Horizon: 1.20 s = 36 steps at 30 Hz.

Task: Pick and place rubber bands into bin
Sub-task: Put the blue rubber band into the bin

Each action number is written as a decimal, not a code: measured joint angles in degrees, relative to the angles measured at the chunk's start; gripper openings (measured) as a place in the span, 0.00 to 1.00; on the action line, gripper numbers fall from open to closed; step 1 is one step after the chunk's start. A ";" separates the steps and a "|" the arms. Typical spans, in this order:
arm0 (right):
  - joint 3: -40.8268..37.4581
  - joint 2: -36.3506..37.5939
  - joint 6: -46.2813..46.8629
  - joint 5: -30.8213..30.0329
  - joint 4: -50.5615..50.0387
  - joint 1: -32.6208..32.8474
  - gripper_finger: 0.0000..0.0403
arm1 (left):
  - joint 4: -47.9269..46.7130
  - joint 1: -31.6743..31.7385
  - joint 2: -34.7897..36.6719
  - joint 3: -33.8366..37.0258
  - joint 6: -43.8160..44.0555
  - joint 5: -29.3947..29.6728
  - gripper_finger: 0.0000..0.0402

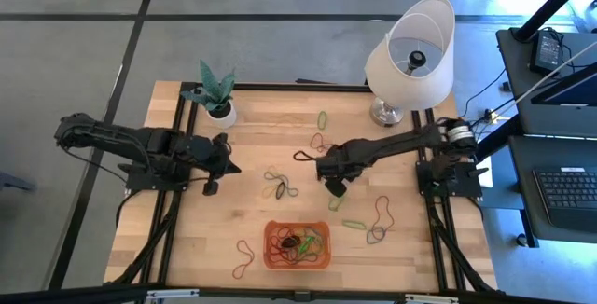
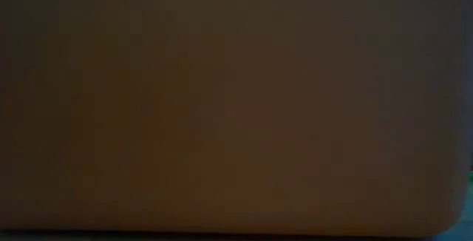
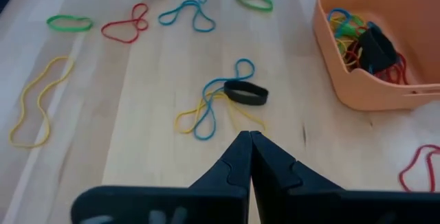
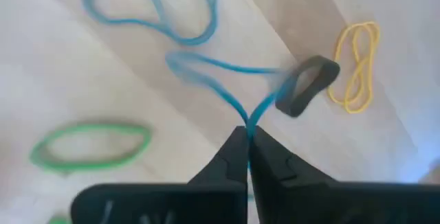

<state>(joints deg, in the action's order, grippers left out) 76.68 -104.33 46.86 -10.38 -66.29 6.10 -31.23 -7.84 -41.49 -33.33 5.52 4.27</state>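
The orange bin (image 1: 269, 248) stands near the table's front edge with several rubber bands (image 1: 297, 243) in it. It also shows in the left wrist view as the bin (image 3: 357, 93). My right gripper (image 1: 333, 190), a little beyond the bin, points down and is shut on a blue rubber band (image 4: 199, 66). A black band (image 4: 308, 85) lies at one strand of that blue band; I cannot tell if it is caught on it. My left gripper (image 3: 249, 136) is shut on nothing, left of a blue, yellow and black tangle (image 3: 234, 93). My right gripper pinches the blue band where two of its strands run together (image 4: 246, 122), between its two fingertips. The fingers come from above, pointing down. The band's blurred loop reaches away from the tips; whether it hangs clear of the table, I cannot tell.
Loose bands lie scattered over the wooden table: a green one (image 4: 89, 145), a yellow one (image 4: 357, 66), red ones (image 1: 244, 259) (image 1: 381, 213). A white lamp (image 1: 410, 52) and a potted plant (image 1: 219, 108) stand along the far edge. A dark orange-brown surface (image 2: 236, 108) fills the low view.
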 joint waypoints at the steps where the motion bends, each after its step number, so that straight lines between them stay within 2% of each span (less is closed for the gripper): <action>1: 0.54 1.12 0.93 -0.38 -0.10 1.01 0.01 | 0.03 -1.30 -1.14 -0.72 0.76 1.16 0.00; 5: 1.01 6.34 4.31 -0.66 0.18 5.81 0.01 | -0.06 -5.46 -5.66 -3.21 5.23 6.28 0.01; 9: 0.99 9.58 8.58 -3.16 2.74 11.94 0.00 | -0.19 -8.07 -9.28 -5.08 8.91 7.73 0.00; 17: 4.60 9.66 8.49 -7.60 17.86 22.02 0.00 | -0.05 -11.23 -13.57 -6.94 14.26 8.71 0.01; 23: 14.41 3.18 -0.37 -7.99 21.67 24.29 0.00 | -0.05 -12.49 -14.06 -6.94 16.99 8.89 0.01; 28: 23.21 -5.66 -8.27 -7.28 21.96 24.10 0.00 | -0.04 -13.13 -14.06 -6.94 17.94 9.64 0.01; 36: 32.77 -18.59 -17.22 -1.01 22.23 21.86 0.00 | 0.02 -13.13 -14.04 -6.94 18.39 9.80 0.01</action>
<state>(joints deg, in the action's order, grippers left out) 109.46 -122.92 29.64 -11.40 -44.06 27.96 -31.21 -20.97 -55.53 -40.27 23.91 14.06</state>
